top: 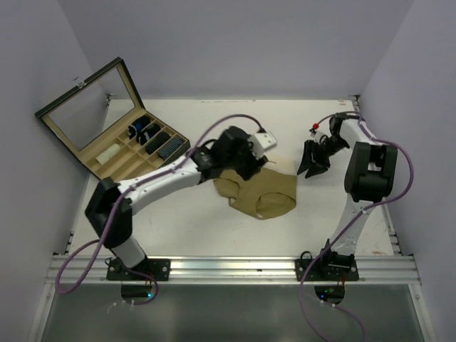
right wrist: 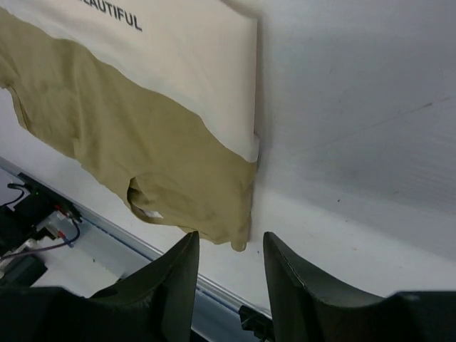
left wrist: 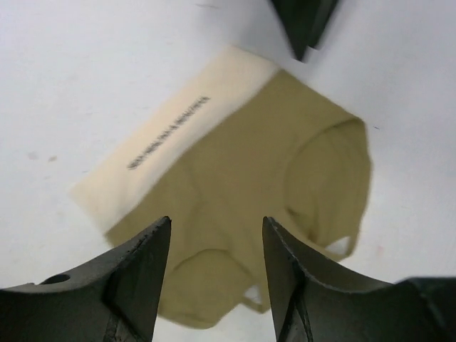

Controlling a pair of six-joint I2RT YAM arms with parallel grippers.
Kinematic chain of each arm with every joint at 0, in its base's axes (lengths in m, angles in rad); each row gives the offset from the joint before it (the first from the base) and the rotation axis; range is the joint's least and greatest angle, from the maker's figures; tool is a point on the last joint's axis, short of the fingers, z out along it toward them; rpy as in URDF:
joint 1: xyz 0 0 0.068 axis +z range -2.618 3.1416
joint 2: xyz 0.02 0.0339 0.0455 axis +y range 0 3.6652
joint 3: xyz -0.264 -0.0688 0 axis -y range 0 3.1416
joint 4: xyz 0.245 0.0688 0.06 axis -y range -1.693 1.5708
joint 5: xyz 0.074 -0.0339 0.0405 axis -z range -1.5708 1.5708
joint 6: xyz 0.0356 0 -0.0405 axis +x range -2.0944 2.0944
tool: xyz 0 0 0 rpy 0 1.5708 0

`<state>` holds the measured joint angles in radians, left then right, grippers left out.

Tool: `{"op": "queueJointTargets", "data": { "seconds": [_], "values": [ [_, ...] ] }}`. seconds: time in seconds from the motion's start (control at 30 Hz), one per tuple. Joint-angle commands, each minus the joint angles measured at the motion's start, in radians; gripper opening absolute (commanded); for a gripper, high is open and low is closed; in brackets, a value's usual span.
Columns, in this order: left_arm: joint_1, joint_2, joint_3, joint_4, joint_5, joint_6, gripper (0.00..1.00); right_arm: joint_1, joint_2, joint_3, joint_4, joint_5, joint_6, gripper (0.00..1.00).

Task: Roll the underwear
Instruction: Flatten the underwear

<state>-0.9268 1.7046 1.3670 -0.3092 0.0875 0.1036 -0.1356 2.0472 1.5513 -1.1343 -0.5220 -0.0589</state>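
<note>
Left gripper (top: 244,162) hung over the underwear (top: 267,194) with jaws apart and nothing between them. Right gripper (top: 312,165) sat just off the garment's right edge, jaws also apart and empty, not touching cloth.

Underwear lay flat near the middle of the table (top: 192,228), between the two arms. The pale waistband (left wrist: 171,128) was on the far side and the leg openings faced the near rail (top: 235,267).

Handling, my read:
- Thin knit, light, fully limp. It wouldn't hold shape and would likely bunch or drag if pushed.
- Table looked smooth, so the cloth could slide instead of rolling unless one end was pinned.
- Waistband looked like the thickest, straightest part, so the best place to pinch. The right-hand waistband corner (right wrist: 251,146) was exposed and lay close to the right gripper.
- Lower hem near the leg opening looked slightly rumpled, so a poor start for a tight roll.

Room:
- Bare table on every side of the garment, most of it toward the near left.
- Organiser box (top: 121,167) stood well apart at the far left with its lid up, so no conflict.
- Main clearance risk was the two grippers meeting over a small garment. Side walls were close behind the right arm.
</note>
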Motion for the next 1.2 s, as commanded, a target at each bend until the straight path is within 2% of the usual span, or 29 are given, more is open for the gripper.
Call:
{"op": "queueJointTargets", "data": {
  "seconds": [0.0,0.03,0.13,0.27,0.5,0.6,0.63,0.7,0.73,0.9,1.17],
  "values": [
    [0.189,-0.098,-0.119,-0.028,0.146,0.044,0.58,0.010,-0.025,-0.065,-0.051,-0.049,-0.033,0.45],
    [0.257,-0.103,-0.140,-0.031,0.193,0.050,0.57,0.014,-0.021,-0.083,-0.051,-0.047,-0.033,0.45],
    [0.342,-0.086,-0.198,-0.034,0.297,0.070,0.54,0.037,-0.002,-0.109,-0.024,-0.041,-0.024,0.43],
    [0.370,-0.042,-0.256,0.021,0.301,0.059,0.53,0.053,0.019,-0.114,0.019,-0.013,-0.007,0.39],
    [0.371,0.009,-0.269,0.079,0.366,0.030,0.52,0.065,0.048,-0.125,0.057,0.040,-0.001,0.36],
    [0.371,0.023,-0.269,0.084,0.405,0.015,0.52,0.071,0.057,-0.129,0.068,0.054,-0.004,0.28],
    [0.371,0.032,-0.272,0.088,0.411,0.008,0.52,0.071,0.059,-0.129,0.071,0.059,-0.007,0.19],
    [0.371,0.047,-0.273,0.090,0.417,-0.004,0.51,0.070,0.062,-0.126,0.079,0.074,-0.012,0.10],
    [0.371,0.059,-0.273,0.084,0.419,-0.007,0.51,0.071,0.062,-0.126,0.079,0.076,-0.016,0.01],
    [0.371,0.090,-0.304,0.078,0.426,-0.019,0.48,0.071,0.068,-0.120,0.079,0.088,-0.027,0.00],
    [0.401,0.158,-0.292,0.048,0.301,-0.027,0.41,0.067,0.074,-0.111,0.064,0.112,-0.085,0.00]
  ]
}}
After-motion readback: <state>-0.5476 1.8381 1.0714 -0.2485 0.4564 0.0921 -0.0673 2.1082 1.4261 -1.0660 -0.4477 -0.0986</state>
